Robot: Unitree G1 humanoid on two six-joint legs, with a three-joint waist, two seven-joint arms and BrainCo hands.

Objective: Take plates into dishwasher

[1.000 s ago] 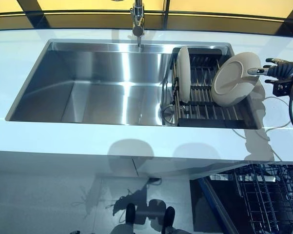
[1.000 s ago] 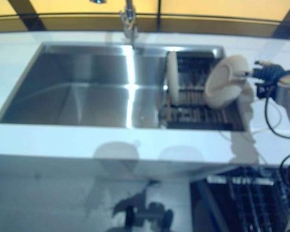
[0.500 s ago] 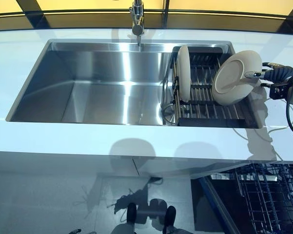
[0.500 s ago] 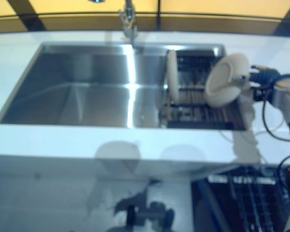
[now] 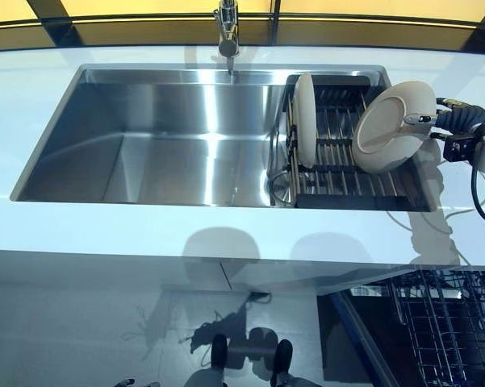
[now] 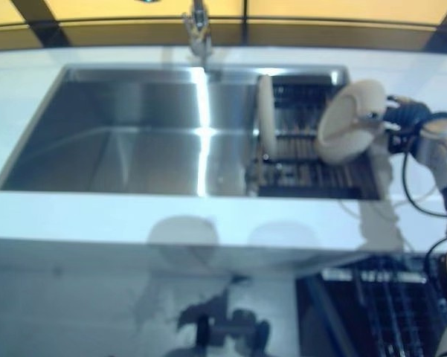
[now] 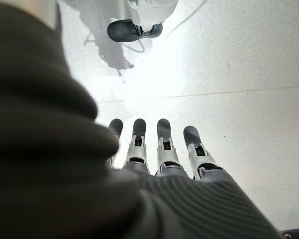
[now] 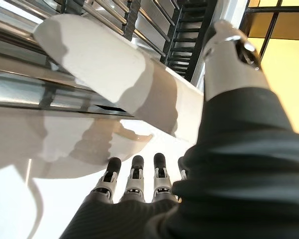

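Two cream plates are in the black dish rack (image 5: 336, 174) at the right end of the steel sink (image 5: 161, 145). One plate (image 5: 304, 121) stands upright on edge at the rack's left. The other plate (image 5: 391, 129) leans tilted at the rack's right side. My right hand (image 5: 458, 121) is open around its right rim, the thumb (image 8: 229, 59) over the front face and the fingers (image 8: 134, 184) behind it. This plate also shows in the right wrist view (image 8: 114, 64). My left hand (image 7: 164, 154) hangs open over the floor, holding nothing.
The white counter (image 5: 226, 234) surrounds the sink, with a tap (image 5: 227, 28) at the back. The open dishwasher's wire rack (image 5: 448, 326) shows below the counter at the lower right.
The tilted plate has shifted a little up and to the right, with my right hand closing in on its rim. The upright plate has not moved.
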